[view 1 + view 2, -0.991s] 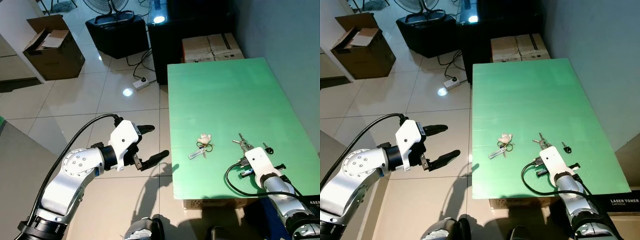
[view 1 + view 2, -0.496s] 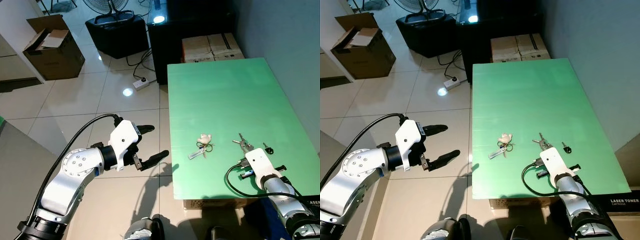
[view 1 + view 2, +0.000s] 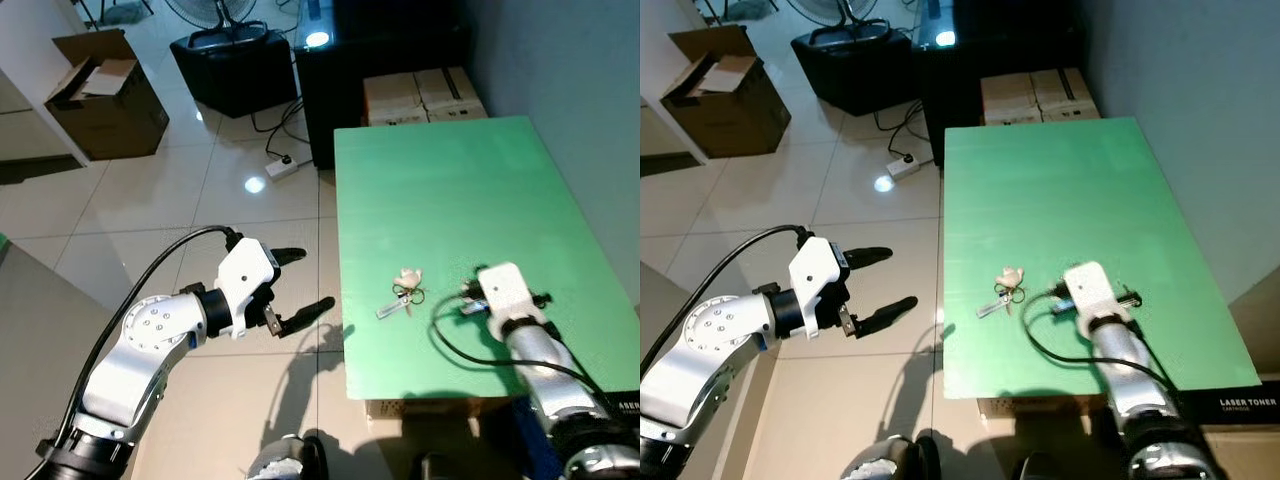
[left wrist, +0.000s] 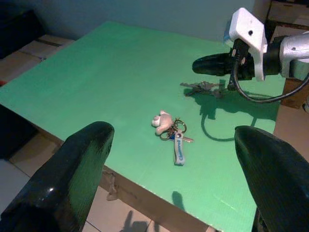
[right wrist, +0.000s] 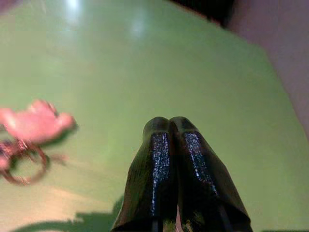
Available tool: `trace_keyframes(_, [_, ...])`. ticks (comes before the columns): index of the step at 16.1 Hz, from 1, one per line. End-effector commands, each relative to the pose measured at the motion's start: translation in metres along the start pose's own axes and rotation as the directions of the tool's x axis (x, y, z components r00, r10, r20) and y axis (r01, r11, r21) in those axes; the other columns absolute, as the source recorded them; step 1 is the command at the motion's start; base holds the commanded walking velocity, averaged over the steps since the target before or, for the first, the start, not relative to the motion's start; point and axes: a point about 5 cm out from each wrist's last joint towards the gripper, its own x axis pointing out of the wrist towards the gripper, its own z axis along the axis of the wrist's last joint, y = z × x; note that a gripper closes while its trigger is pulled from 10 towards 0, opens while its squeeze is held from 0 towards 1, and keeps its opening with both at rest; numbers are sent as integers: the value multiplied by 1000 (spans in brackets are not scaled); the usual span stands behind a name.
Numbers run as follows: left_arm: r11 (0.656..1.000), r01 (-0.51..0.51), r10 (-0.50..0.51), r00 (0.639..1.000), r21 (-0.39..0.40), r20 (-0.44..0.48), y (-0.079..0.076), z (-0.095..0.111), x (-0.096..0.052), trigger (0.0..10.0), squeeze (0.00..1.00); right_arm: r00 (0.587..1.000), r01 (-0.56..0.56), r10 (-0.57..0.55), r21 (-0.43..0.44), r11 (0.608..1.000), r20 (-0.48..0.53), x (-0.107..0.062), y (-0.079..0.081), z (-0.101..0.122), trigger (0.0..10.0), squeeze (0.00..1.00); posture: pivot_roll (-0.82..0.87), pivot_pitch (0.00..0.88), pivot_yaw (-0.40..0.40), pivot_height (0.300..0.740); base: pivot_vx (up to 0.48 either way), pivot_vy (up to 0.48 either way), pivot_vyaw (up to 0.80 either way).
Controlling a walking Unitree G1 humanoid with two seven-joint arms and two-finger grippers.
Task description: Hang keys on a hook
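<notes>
Right arm reaches forward over the near part of the flat green tabletop (image 3: 450, 180), forearm angled inward, white wrist housing uppermost. Right gripper (image 5: 170, 126) has its two black fingers pressed together with nothing visibly held between them; it hangs well above the tabletop. In the left wrist view its tip sits above a loose bunch of plain metal keys (image 4: 202, 87) lying flat on the tabletop. A second key ring carrying a small white figure charm and a pale blue tag (image 3: 403, 291) lies near the tabletop's front-left part, near the right gripper. Left arm is bent, held off the tabletop's left edge over the pale tiled floor (image 3: 150, 200); left gripper (image 3: 302, 284) spread wide, empty, pointing toward the tabletop.
</notes>
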Motion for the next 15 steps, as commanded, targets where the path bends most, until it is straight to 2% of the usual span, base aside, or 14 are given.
trace_keyframes(1, [999,-34,34,999,15,-13,6,-1,-6,10000,0,1000,0,0,17,1000,-2,-3,4,0,0,0,36,72,129,740,0,0,0])
trace_keyframes(2, [999,-36,36,999,16,-12,6,-2,-6,10000,0,1000,-3,4,19,1000,-10,-4,7,-1,0,0,36,68,125,740,0,0,0])
trace_keyframes(3, [999,-40,40,999,18,-13,7,-1,-7,10000,0,998,-10,10,4,1000,-67,-10,11,-10,10000,0,36,68,127,740,0,0,0])
trace_keyframes(4, [999,-42,42,999,20,-14,8,-1,-8,10000,0,992,-3,2,-8,1000,-122,-16,13,-19,10000,0,31,68,129,740,0,0,0])
trace_keyframes(5, [999,-41,41,999,18,-16,7,-2,-8,10000,0,982,95,-63,182,979,-176,-22,13,-27,10000,1000,28,74,139,740,0,0,0])
trace_keyframes(6, [999,-38,39,999,15,-17,6,-4,-7,10000,0,966,225,-147,418,880,-212,-25,12,-32,10000,1000,27,76,142,740,0,0,0])
trace_keyframes(9, [999,-37,38,999,15,-18,6,-4,-7,10000,0,943,322,-214,529,785,-256,-29,12,-37,10000,1000,36,77,146,740,0,0,0])
trace_keyframes(13, [999,-40,40,999,17,-17,6,-3,-7,10000,0,926,361,-220,550,753,-307,-28,9,-42,10000,1000,43,79,147,740,0,0,0])
trace_keyframes(15, [999,-38,38,999,15,-15,5,-2,-6,10000,0,918,369,-210,530,764,-338,-25,3,-44,10000,1000,44,79,146,740,0,0,0])
